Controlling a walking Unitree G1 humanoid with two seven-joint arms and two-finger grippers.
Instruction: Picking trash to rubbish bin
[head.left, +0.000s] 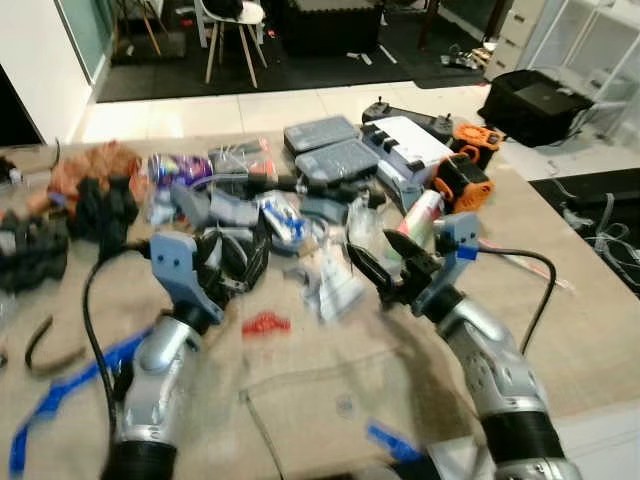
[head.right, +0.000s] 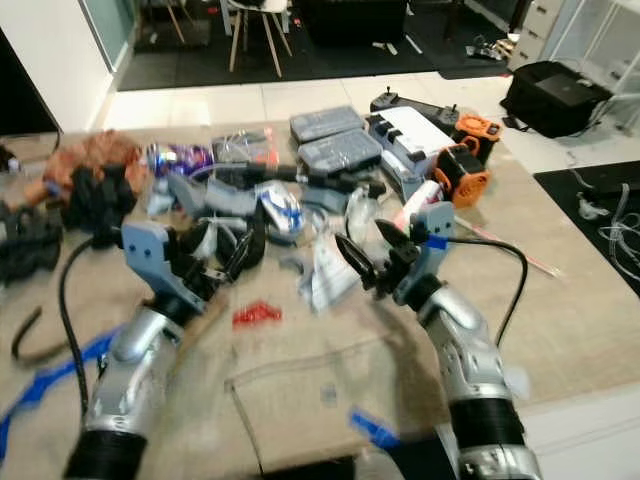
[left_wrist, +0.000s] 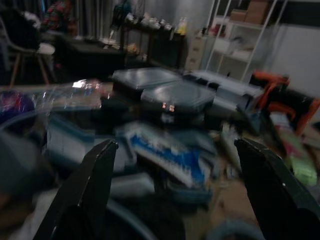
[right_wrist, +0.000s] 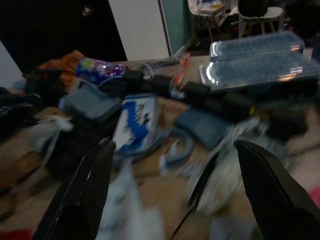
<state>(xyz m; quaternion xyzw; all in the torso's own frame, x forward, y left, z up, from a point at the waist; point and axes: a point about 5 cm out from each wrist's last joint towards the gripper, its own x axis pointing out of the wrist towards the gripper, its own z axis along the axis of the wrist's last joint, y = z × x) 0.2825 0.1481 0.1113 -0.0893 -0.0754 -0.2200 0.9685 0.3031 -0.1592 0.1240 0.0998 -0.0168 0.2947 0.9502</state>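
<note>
Loose trash lies across a table (head.left: 580, 330). A crumpled white wrapper (head.left: 335, 285) sits mid-table, with a small red scrap (head.left: 265, 323) to its left. Farther back lie a blue-and-white packet (head.left: 285, 220) and a purple wrapper (head.left: 180, 168). My left gripper (head.left: 240, 262) hovers open just left of the white wrapper, and its wrist view looks at the blue-and-white packet (left_wrist: 170, 155). On the other side of the wrapper my right gripper (head.left: 385, 255) is open too, holding nothing.
Two grey cases (head.left: 335, 150), a white box (head.left: 410, 140) and orange tools (head.left: 462, 180) crowd the back right. Black and orange-brown bundles (head.left: 95, 190) lie at the back left. A clear plastic sheet (head.left: 300, 390) and blue strips (head.left: 60, 395) lie near me. A chair (head.left: 235, 30) stands beyond.
</note>
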